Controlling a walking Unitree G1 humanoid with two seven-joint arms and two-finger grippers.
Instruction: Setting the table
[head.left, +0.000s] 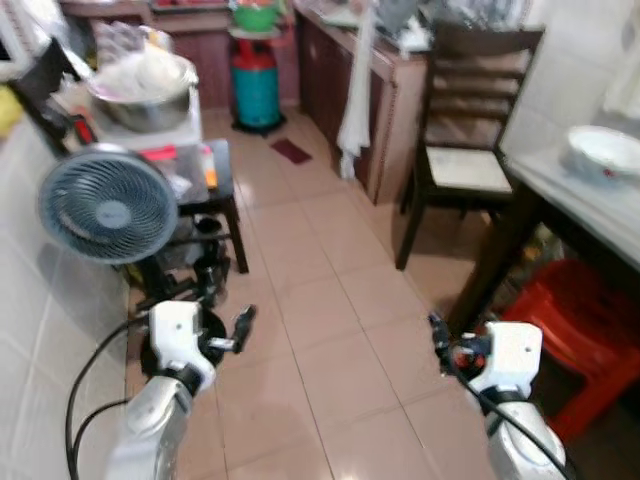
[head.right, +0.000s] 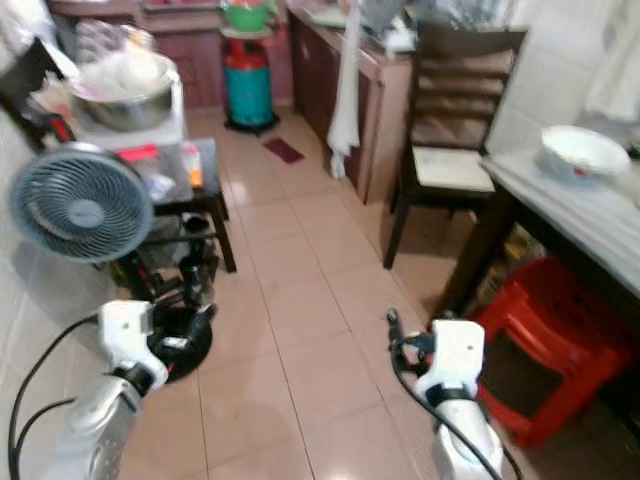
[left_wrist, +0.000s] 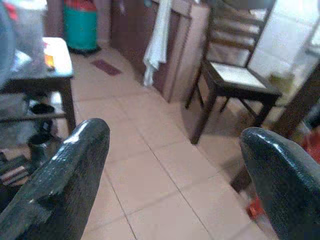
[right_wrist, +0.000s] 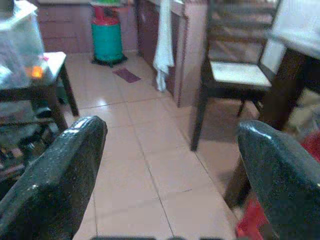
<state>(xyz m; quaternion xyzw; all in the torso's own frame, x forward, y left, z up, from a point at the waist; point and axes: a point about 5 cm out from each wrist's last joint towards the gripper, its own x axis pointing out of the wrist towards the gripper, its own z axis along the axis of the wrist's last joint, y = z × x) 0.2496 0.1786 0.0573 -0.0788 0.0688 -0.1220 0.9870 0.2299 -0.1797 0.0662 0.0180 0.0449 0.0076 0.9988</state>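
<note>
A dining table (head.left: 560, 195) with a pale marble top stands at the right, and a white bowl (head.left: 604, 152) rests on it. A dark wooden chair (head.left: 468, 150) with a cream seat is tucked at its far end. My left gripper (head.left: 243, 322) hangs low at the left over the tiled floor, open and empty. My right gripper (head.left: 437, 330) hangs low at the right, near the table leg, also open with nothing between its fingers (right_wrist: 55, 175).
A grey fan (head.left: 108, 208) stands close at the left beside a small dark side table (head.left: 215, 190) cluttered with things and a metal basin (head.left: 145, 95). A red plastic stool (head.left: 575, 325) sits under the dining table. A green gas cylinder (head.left: 256, 85) and wooden cabinets (head.left: 360, 100) are farther back.
</note>
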